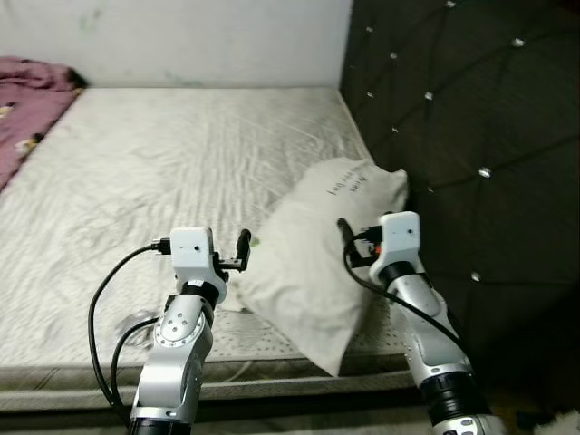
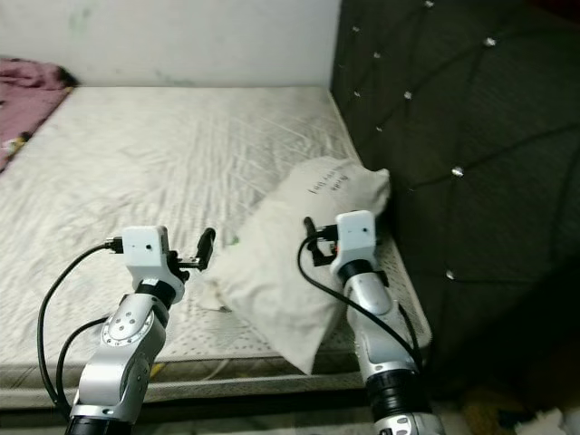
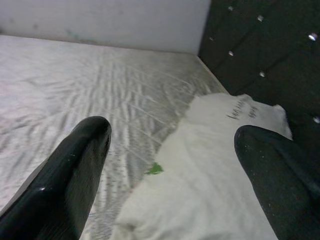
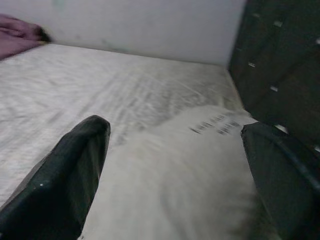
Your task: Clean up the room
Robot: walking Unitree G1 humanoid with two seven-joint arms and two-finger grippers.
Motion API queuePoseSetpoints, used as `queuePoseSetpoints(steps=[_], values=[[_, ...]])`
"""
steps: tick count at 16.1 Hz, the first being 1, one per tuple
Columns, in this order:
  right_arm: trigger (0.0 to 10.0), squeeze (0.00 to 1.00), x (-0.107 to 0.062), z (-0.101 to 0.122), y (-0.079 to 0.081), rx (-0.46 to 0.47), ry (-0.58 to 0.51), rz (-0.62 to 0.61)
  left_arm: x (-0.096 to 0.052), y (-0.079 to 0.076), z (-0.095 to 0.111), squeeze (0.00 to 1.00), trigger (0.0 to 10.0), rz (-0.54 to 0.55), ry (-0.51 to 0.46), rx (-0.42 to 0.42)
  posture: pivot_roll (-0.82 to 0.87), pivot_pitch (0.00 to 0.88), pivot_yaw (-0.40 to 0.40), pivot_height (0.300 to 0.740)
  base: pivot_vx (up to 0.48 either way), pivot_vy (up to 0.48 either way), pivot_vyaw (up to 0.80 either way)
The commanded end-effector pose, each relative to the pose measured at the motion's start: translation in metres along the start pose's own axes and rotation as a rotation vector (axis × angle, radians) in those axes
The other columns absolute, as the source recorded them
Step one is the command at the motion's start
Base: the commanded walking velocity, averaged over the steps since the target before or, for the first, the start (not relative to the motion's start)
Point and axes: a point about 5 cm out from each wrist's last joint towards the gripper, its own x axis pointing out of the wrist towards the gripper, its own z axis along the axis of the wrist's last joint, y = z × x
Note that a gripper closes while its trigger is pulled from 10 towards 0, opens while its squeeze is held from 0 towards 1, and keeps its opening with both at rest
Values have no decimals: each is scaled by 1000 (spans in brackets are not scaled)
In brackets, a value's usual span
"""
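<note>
A bed (image 1: 136, 172) with a wrinkled pale grey sheet runs back to a white wall, with a dark tufted headboard (image 1: 453, 118) standing along its right side. A white pillow (image 1: 317, 254) with a line of small dark print near its upper end lies at the bed's near right corner, leaning toward the headboard, its lower end reaching the near edge of the mattress. A rumpled purple blanket (image 1: 27, 109) lies at the far left corner, well apart from the pillow. The left gripper (image 1: 243, 246) is held over the near edge of the bed just beside the pillow's left side; in the left wrist view its jaws stand wide open, with the pillow and a small green scrap (image 3: 155, 169) on the sheet between them, not touching either finger. The right gripper (image 1: 344, 231) is raised above the middle of the pillow, near its right side; the right wrist view, somewhat blurred, shows its jaws spread open with the pillow lying below and between them.
</note>
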Motion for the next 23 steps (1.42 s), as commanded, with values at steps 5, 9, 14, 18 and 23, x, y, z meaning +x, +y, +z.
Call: queuePoseSetpoints(steps=[5, 9, 14, 18, 23], values=[[10000, 0, 4, 4, 3, 12, -4, 11, 2, -1, 0, 0, 10000, 3, 9, -49, 55, 0, -29, 740, 0, 480, 0], [10000, 0, 3, 3, 3, 38, 0, 7, 2, -1, 0, 0, 10000, 10, 13, -58, 53, 0, -31, 740, 0, 480, 0], [10000, 0, 5, 3, 4, 45, 4, 18, 2, -1, -1, 0, 10000, 12, 14, -70, 56, 0, -37, 740, 0, 480, 0], [10000, 0, 5, 3, 5, 51, 4, 23, 2, -1, -2, 0, 10000, 18, 18, -72, 57, 0, -36, 740, 0, 480, 0], [10000, 0, 6, 7, 1, 62, -12, 4, 2, 6, 0, 0, 10000, 58, -2, -45, 55, 0, -33, 740, 0, 480, 0]])
